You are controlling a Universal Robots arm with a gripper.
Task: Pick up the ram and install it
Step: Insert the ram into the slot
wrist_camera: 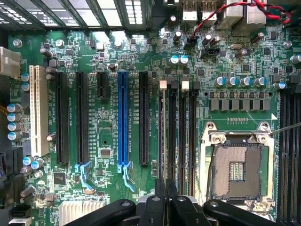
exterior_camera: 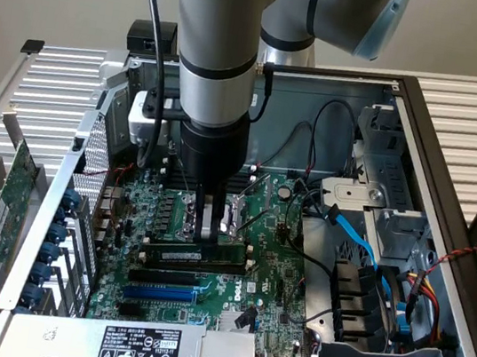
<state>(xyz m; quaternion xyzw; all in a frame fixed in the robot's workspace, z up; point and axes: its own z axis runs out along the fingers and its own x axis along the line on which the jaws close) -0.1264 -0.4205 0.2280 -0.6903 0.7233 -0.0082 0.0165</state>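
Observation:
The ram (exterior_camera: 182, 255) is a long thin stick with a white label, held level over the motherboard (exterior_camera: 270, 264) inside the open computer case. My gripper (exterior_camera: 209, 235) comes straight down on its middle, fingers shut on its top edge. In the wrist view the gripper (wrist_camera: 165, 186) shows two dark fingers pressed together, and the ram runs edge-on as a thin line (wrist_camera: 162, 136) along the outermost of the black memory slots (wrist_camera: 187, 136) with white end clips. Whether the stick is seated in that slot or just above it I cannot tell.
The empty CPU socket (wrist_camera: 237, 172) lies beside the memory slots. Black and blue expansion slots (wrist_camera: 123, 117) lie on the other side. A green expansion card (exterior_camera: 6, 198) leans outside the case at the exterior view's left. Blue cables (exterior_camera: 359, 241) and drive bays fill the right.

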